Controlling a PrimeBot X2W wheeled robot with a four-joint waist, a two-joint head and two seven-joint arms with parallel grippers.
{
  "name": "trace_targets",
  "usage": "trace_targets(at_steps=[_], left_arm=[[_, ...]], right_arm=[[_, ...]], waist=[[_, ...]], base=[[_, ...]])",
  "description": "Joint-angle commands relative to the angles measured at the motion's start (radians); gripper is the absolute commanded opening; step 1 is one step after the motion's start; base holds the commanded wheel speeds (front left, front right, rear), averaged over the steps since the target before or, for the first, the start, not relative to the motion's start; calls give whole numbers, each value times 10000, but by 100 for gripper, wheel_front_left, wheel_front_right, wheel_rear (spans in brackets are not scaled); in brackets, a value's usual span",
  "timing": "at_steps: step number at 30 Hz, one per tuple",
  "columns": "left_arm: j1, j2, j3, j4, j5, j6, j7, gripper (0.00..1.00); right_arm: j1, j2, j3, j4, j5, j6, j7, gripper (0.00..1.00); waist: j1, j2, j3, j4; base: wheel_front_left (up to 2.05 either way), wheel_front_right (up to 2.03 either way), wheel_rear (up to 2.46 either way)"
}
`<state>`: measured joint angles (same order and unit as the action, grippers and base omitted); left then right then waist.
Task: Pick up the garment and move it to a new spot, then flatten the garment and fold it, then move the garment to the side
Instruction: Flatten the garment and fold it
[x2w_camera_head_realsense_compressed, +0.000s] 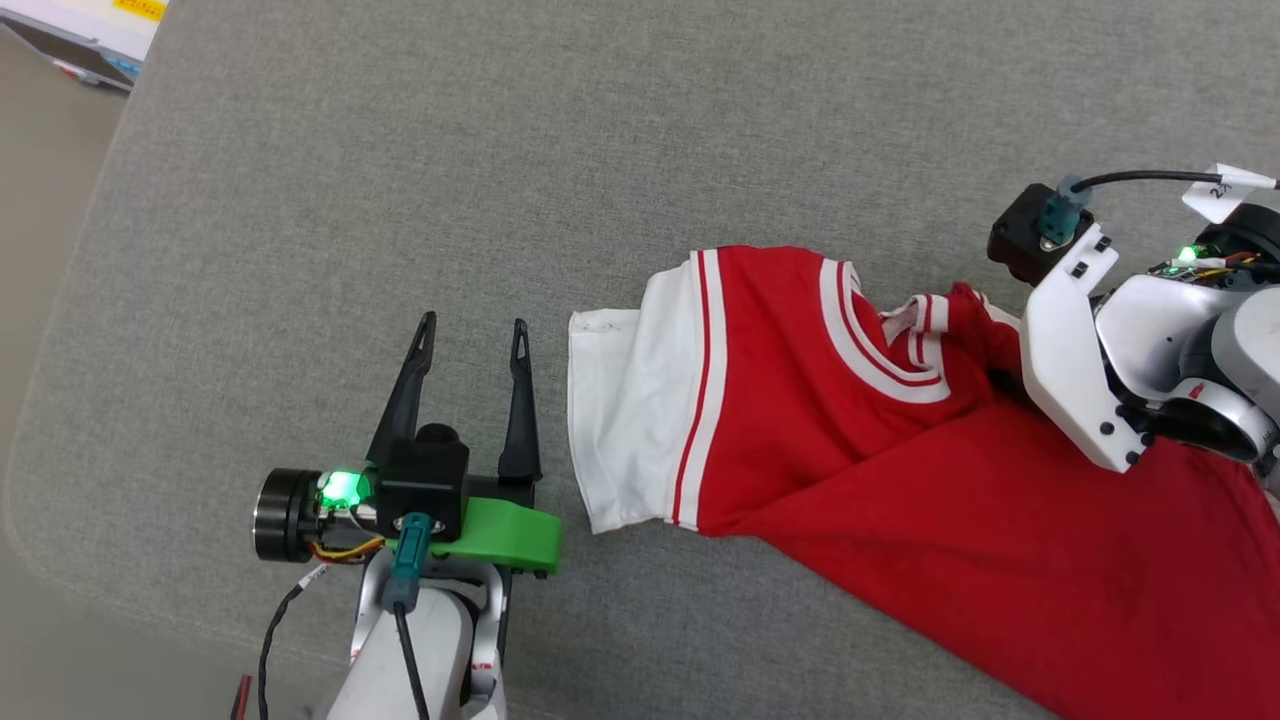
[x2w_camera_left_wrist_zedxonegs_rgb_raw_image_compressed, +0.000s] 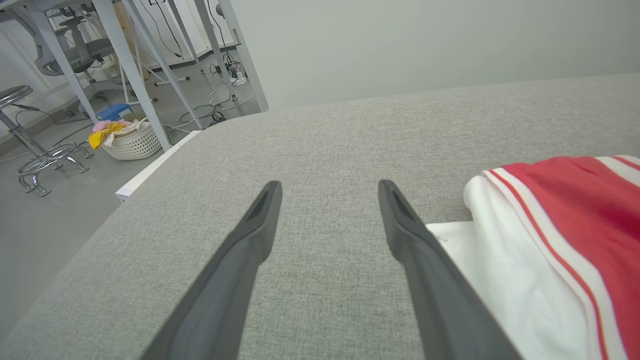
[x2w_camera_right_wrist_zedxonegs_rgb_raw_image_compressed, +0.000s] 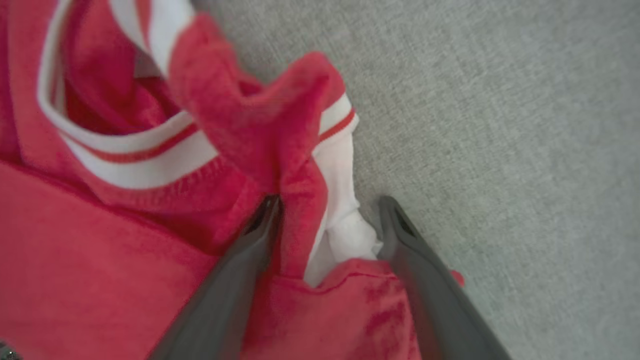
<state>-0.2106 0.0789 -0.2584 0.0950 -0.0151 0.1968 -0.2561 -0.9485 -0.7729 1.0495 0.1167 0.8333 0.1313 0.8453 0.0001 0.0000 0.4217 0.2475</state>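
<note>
Head view has the garment (x2w_camera_head_realsense_compressed: 900, 470) lying rumpled on the grey surface (x2w_camera_head_realsense_compressed: 400, 150), its white sleeve (x2w_camera_head_realsense_compressed: 630, 420) toward my left claw (x2w_camera_head_realsense_compressed: 475, 322), which hovers spread wide just beside that sleeve. My right claw (x2w_camera_right_wrist_zedxonegs_rgb_raw_image_compressed: 330, 200) stands apart too, straddling a bunched fold by the collar (x2w_camera_right_wrist_zedxonegs_rgb_raw_image_compressed: 150, 170).

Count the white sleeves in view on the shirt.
2. One sleeve lies flat on the grey surface, beside the open left gripper. The other sleeve is bunched between the jaws of the open right gripper, partly hidden in red folds.
</note>
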Motion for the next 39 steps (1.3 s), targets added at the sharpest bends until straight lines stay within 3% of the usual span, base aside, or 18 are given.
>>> trace_targets(at_steps=[1, 5, 6, 7, 17, 24, 32, 39], left_arm=[[-222, -80, -39, 13, -43, 30, -57, 100], [-288, -124, -48, 60, -67, 70, -57, 100], [-287, -127, -39, 70, -65, 77, -57, 100], [-281, -130, -29, 88, -59, 80, -57, 100], [97, -34, 107, 237, -14, 55, -57, 100], [717, 107, 212, 282, -12, 98, -57, 100], [1526, 211, 297, 214, -37, 153, -57, 100], [1844, 270, 341, 180, -29, 134, -57, 100]], right_arm=[[-52, 24, 363, 313, 67, -6, -87, 100], [-133, 16, 1327, 866, 212, -6, -387, 100], [-203, 22, 1440, 921, 222, -6, -537, 45], [-295, 34, 1537, 996, 202, -6, -787, 0], [-1102, 118, 1551, 942, -414, -6, -4361, 0], [-77, -140, 319, 194, -888, -6, -6325, 0], [3485, -328, -3113, -968, -1538, -6, -7205, 0], [7710, 820, -7291, -2401, -2834, -6, -6763, 0]], waist=[[-1, 0, 270, 265], [-1, 0, 292, 284], [-1, 0, 277, 265], [-1, 0, 248, 241], [-1, 0, -746, -241], [-1, 0, -1676, -668], [-1, 0, -2410, -1221], [-1, 0, -2667, -1723]], base=[[0, 0, 0], [0, 0, 0], [0, 0, 0], [0, 0, 0], [0, 0, 0], [0, 0, 0], [0, 0, 0], [0, 0, 0]])
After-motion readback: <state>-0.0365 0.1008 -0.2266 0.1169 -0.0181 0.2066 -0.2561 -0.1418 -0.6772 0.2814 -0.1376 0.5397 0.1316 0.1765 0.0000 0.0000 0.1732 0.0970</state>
